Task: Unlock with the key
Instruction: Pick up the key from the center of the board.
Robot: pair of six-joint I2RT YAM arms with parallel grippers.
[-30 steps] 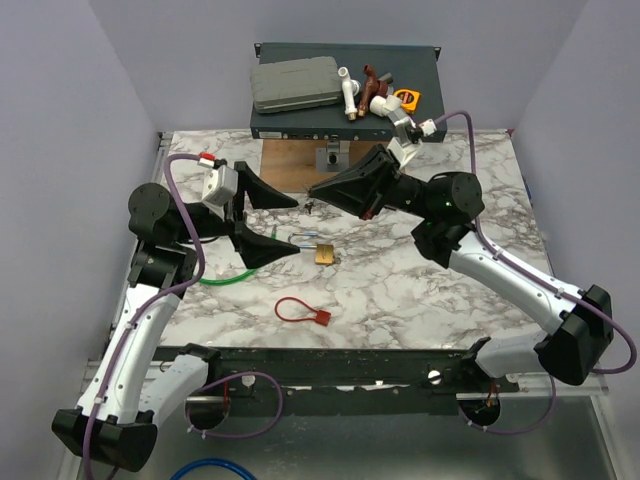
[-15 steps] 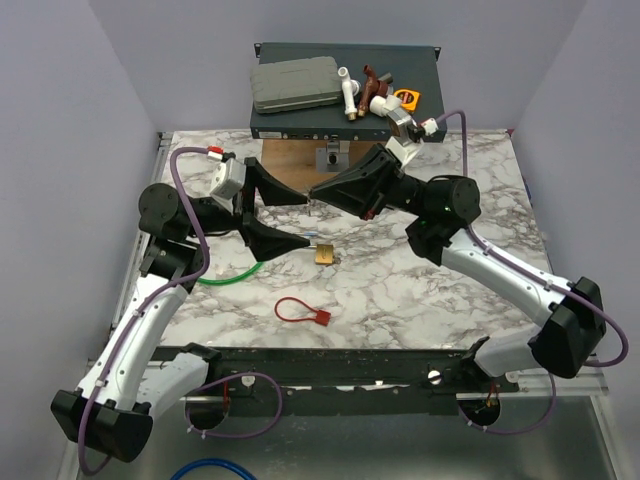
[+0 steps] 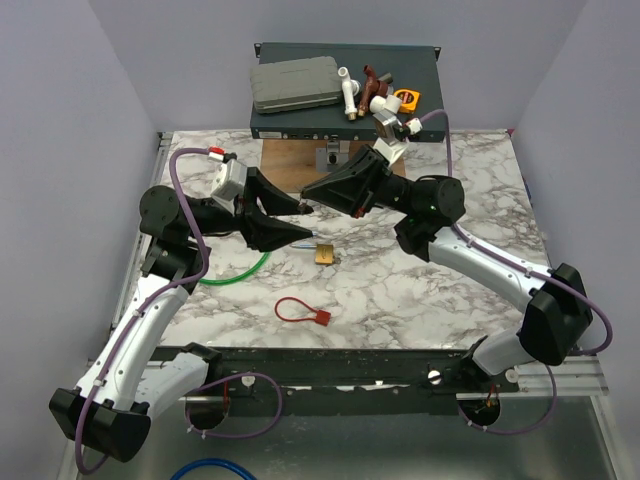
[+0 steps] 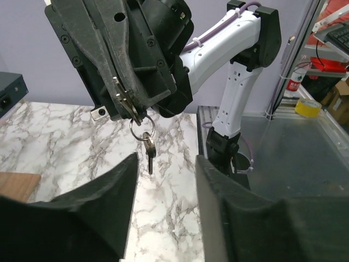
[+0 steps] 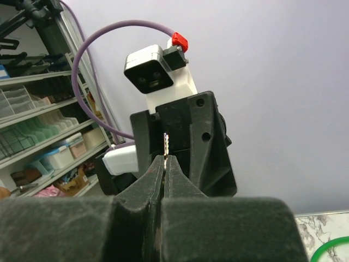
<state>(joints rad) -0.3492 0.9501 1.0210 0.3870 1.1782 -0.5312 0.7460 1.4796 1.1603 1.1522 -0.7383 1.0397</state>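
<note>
My right gripper [image 3: 305, 193] is shut on a small key [image 5: 166, 143], whose blade sticks out past its fingertips [image 5: 164, 158]. In the left wrist view that held key [image 4: 123, 100] carries a ring with a second key [image 4: 149, 148] hanging from it. My left gripper [image 3: 305, 218] faces the right one tip to tip, just left of it and above the table. Its jaws [image 4: 166, 159] stand apart, and the hanging key dangles between their tips. A brass padlock [image 3: 325, 253] lies on the marble table [image 3: 430, 290], below both grippers.
A red cable tie [image 3: 300, 311] lies near the table's front, and a green cable [image 3: 236, 275] curves at the left. At the back are a wooden board [image 3: 285, 165] and a dark rack unit [image 3: 345, 120] carrying a grey case and pipe fittings.
The left gripper has moved right toward the right gripper and its jaws have narrowed. The right gripper has shifted slightly left with the key still in it.
</note>
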